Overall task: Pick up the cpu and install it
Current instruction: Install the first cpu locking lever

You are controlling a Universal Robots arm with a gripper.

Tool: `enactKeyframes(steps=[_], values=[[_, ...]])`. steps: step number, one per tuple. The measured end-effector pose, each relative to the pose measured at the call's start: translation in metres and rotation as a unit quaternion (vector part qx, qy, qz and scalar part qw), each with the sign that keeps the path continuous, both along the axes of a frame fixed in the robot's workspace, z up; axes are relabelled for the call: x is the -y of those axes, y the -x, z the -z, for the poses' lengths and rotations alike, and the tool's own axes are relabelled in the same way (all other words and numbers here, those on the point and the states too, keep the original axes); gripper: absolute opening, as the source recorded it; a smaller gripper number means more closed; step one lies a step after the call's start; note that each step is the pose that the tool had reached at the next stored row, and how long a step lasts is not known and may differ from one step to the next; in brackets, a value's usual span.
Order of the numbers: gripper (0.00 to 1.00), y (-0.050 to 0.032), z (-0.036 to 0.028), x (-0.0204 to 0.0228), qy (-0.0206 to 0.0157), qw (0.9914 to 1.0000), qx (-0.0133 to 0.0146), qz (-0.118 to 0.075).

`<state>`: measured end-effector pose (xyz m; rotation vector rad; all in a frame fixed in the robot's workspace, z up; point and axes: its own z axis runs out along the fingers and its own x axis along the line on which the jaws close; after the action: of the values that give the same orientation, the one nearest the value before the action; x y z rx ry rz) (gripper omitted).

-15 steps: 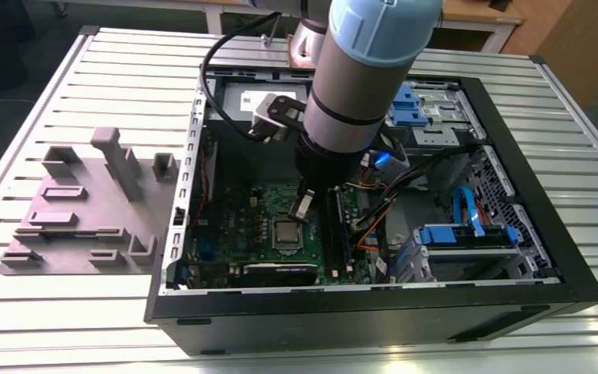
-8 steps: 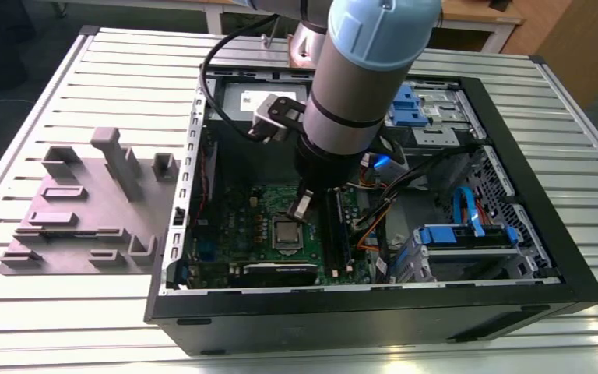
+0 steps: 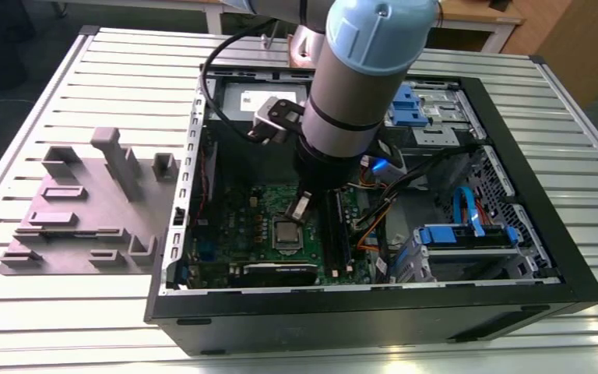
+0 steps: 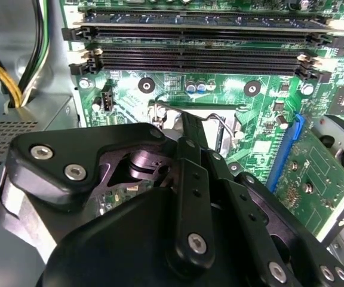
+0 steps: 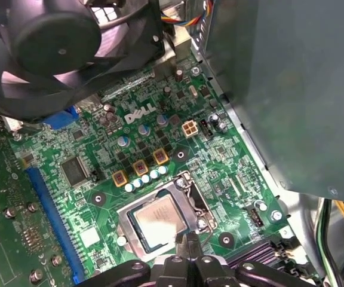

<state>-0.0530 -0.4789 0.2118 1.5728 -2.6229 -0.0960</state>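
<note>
I see the cpu (image 5: 158, 218) lying flat in the motherboard socket (image 5: 124, 214), with my gripper (image 5: 188, 244) poised at its edge, fingers pinched narrow and empty. It looks light, stiff and fragile; I'd grip only its side edges.

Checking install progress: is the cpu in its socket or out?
In. The cpu lies flat inside the socket frame on the motherboard, gripper at its edge.
</note>
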Motion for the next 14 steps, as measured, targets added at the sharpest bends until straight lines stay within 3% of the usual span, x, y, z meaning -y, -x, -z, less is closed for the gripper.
enactKeyframes(steps=[7, 14], values=[[0.10, 0.0001, 0.0060, 0.0000, 0.0050, 0.99995, 0.0000, 0.009], [0.10, 0.0001, 0.0091, 0.0010, 0.0063, 0.99983, 0.0000, 0.017]])
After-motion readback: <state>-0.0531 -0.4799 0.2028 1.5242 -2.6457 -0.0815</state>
